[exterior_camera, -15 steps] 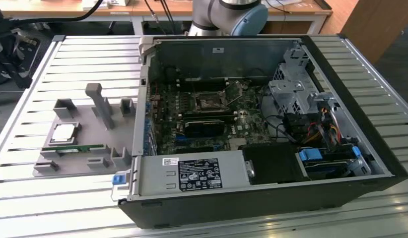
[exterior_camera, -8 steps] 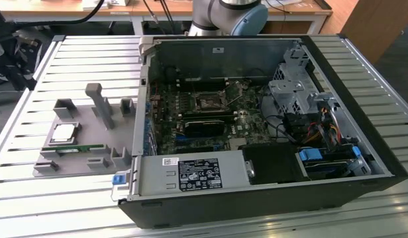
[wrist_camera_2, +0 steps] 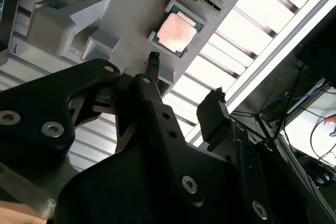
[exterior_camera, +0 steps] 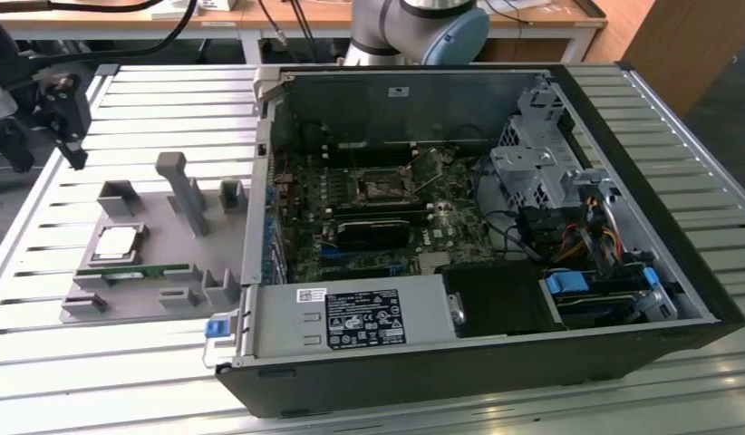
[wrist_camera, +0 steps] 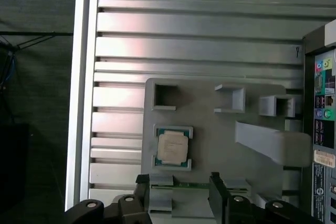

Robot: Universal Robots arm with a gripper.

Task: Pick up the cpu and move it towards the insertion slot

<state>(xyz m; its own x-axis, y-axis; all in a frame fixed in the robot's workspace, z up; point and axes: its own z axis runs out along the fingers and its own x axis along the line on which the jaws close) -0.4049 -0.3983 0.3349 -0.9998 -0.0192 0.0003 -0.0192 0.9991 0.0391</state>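
The cpu (exterior_camera: 116,243) lies flat in its square seat on the grey holder plate (exterior_camera: 155,227) at the exterior view's left, its silvery face up. Both wrist views look down on the cpu (wrist_camera_2: 177,31) (wrist_camera: 172,147). My gripper (exterior_camera: 72,154) hangs high above the table beyond the plate's far end, well apart from the chip. In both wrist views the gripper (wrist_camera_2: 184,80) (wrist_camera: 179,181) is open, with nothing between its fingers. The insertion slot (exterior_camera: 382,186) is the dark square socket on the motherboard inside the open computer case.
The open computer case (exterior_camera: 469,372) takes up the middle and right of the slatted metal table (exterior_camera: 130,100). Tall grey posts (exterior_camera: 185,190) rise from the holder plate, and a green memory stick (exterior_camera: 130,270) lies beside the chip. A black rectangular block (exterior_camera: 372,231) sits near the socket.
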